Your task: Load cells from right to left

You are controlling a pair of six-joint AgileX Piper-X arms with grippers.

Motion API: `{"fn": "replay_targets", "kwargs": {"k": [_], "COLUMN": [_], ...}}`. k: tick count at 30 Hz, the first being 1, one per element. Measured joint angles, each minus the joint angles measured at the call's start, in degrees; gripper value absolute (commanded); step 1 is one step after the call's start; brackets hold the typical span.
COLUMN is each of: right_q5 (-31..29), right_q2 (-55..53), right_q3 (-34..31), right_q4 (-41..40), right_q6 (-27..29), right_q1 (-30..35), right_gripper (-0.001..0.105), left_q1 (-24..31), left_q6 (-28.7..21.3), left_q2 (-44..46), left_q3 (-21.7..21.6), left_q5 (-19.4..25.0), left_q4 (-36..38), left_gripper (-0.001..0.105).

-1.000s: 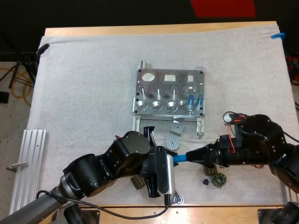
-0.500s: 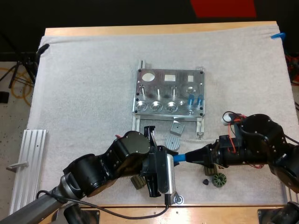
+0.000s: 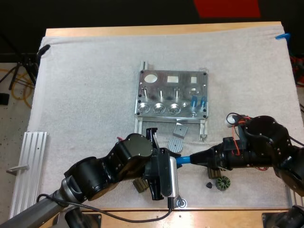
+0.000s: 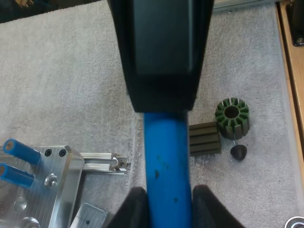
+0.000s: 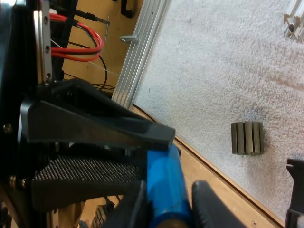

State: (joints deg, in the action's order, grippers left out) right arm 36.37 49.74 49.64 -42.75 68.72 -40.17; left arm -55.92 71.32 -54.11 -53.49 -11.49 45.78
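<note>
Right now the left gripper is pinching a blue cylinder, its fingers pressing on it from both sides. The right gripper is sitting at the cylinder's other end, facing the left one; it is clamping the cylinder too. The cylinder is hanging level between them, over the white mat near its near edge. Just beside the right gripper, a green slotted ring, a ribbed dark block and a small dark cone are lying on the mat. A round ribbed disc and a small metal block are lying between the grippers and the metal fixture, which is sitting mid-mat with two more blue cylinders standing at the end nearer the mat's right edge. An aluminium rail is lying at the tabletop's near left corner.
</note>
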Motion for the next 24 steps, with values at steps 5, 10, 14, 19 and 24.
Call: {"fn": "replay_targets", "kwargs": {"k": [5,10,14,19,24], "right_q5": [-0.45,-3.21,-6.72,-10.32,-12.11], "right_q2": [0.00,0.00,0.00,0.00,0.00], "right_q3": [0.00,0.00,0.00,0.00,0.00], "right_q4": [0.12,-0.02,-2.20,-6.11,-6.35], "right_q6": [2.18,4.93,8.87,13.05,15.45], "right_q1": [0.00,0.00,0.00,0.00,0.00], "right_gripper": [0.000,0.000,0.000,0.000,0.000], "left_q1": [0.00,0.00,0.00,0.00,0.00], "left_q6": [0.50,4.10,6.12,12.09,20.22], "left_q2": [0.00,0.45,2.90,7.03,10.38], "left_q3": [0.00,0.00,0.00,0.00,0.00], "left_q5": [0.00,0.00,2.00,7.36,11.49], "left_q4": [0.17,1.24,3.45,5.86,6.71], "left_gripper": [0.037,0.067,0.067,0.067,0.067]}}
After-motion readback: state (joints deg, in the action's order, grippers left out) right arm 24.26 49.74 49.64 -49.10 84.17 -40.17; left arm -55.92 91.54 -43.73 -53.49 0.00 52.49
